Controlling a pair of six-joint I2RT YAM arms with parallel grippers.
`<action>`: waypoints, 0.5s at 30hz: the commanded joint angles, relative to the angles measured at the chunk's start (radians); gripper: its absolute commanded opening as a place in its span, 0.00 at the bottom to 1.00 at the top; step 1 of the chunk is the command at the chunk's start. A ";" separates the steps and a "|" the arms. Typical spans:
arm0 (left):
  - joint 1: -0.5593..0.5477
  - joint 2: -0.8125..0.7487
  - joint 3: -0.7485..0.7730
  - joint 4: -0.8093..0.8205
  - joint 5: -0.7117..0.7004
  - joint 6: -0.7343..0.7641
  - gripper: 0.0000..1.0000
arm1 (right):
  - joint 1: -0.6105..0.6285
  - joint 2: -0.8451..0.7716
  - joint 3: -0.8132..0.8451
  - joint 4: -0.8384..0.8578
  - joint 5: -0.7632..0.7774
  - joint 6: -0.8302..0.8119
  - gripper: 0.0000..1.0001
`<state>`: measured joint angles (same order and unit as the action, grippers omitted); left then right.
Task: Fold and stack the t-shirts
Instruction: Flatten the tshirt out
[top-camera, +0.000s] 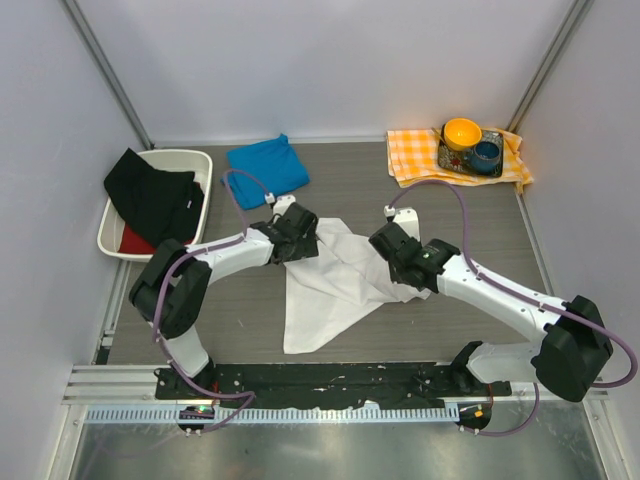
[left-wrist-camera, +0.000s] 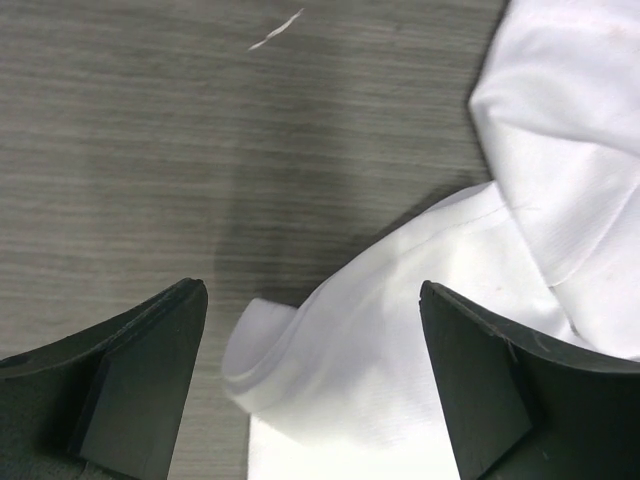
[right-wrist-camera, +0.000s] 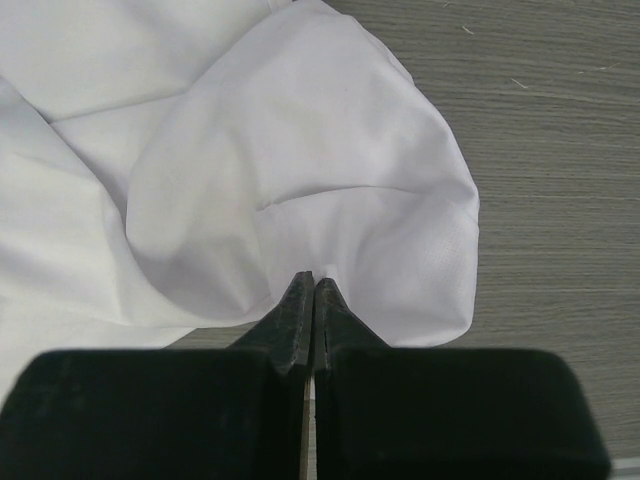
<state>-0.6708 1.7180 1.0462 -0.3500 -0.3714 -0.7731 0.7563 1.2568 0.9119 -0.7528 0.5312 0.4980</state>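
The white t-shirt (top-camera: 330, 285) lies crumpled across the middle of the table. A blue t-shirt (top-camera: 267, 166), folded small, rests at the back left. My left gripper (top-camera: 300, 232) stands open over the white shirt's upper left edge; in the left wrist view a rolled hem of the white t-shirt (left-wrist-camera: 300, 350) lies between the wide-apart fingers (left-wrist-camera: 140, 370). My right gripper (top-camera: 392, 246) is shut at the shirt's right side. The right wrist view has its tips (right-wrist-camera: 314, 283) pinched on a fold of the white t-shirt (right-wrist-camera: 300, 170).
A white bin (top-camera: 190, 160) with black and red clothes sits at the far left. At the back right an orange-and-white checked cloth (top-camera: 415, 155) carries a tray with a yellow bowl (top-camera: 462, 131) and a blue cup (top-camera: 487, 154).
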 joint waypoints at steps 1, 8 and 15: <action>0.002 0.043 0.093 0.074 0.052 0.078 0.91 | 0.005 -0.028 -0.005 0.041 0.032 -0.013 0.01; 0.004 0.127 0.140 0.094 0.164 0.136 0.88 | 0.005 -0.034 -0.024 0.050 0.033 -0.015 0.01; 0.002 0.201 0.152 0.115 0.192 0.166 0.86 | 0.005 -0.034 -0.036 0.059 0.023 -0.013 0.01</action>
<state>-0.6712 1.8706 1.1732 -0.2745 -0.2230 -0.6430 0.7567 1.2545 0.8848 -0.7250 0.5369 0.4896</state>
